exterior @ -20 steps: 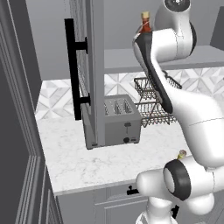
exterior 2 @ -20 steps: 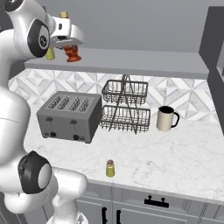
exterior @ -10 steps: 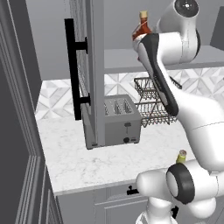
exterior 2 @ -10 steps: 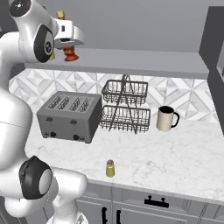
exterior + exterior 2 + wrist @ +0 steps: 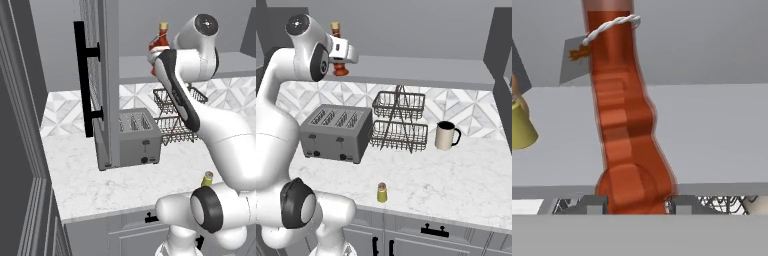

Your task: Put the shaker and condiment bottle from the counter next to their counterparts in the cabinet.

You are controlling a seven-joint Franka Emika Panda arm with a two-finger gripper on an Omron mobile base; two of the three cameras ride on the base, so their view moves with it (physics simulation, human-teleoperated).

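Observation:
My gripper [image 5: 342, 56] is shut on the red condiment bottle [image 5: 339, 66], holding it upright at the front edge of the cabinet shelf [image 5: 421, 70]. In the hand view the bottle [image 5: 624, 125] rises between my fingertips [image 5: 592, 204], with a white string and a tag at its neck. Its tan cap and red body [image 5: 159, 42] show above my arm beside the open cabinet door [image 5: 107, 80] with the black bar handle. I cannot tell whether its base touches the shelf. The small yellow shaker [image 5: 382, 192] stands alone near the front edge of the counter [image 5: 456, 185].
A grey toaster [image 5: 336, 132] sits at the back left of the counter, with a two-tier wire rack [image 5: 400, 127] and a cream mug [image 5: 445, 135] to its right. A yellow item [image 5: 521, 127] stands on the shelf left of the bottle. Grey drawers [image 5: 431, 235] lie below.
The bottle has come down a little toward the shelf in my shut gripper. The shaker and the other counter items have not moved.

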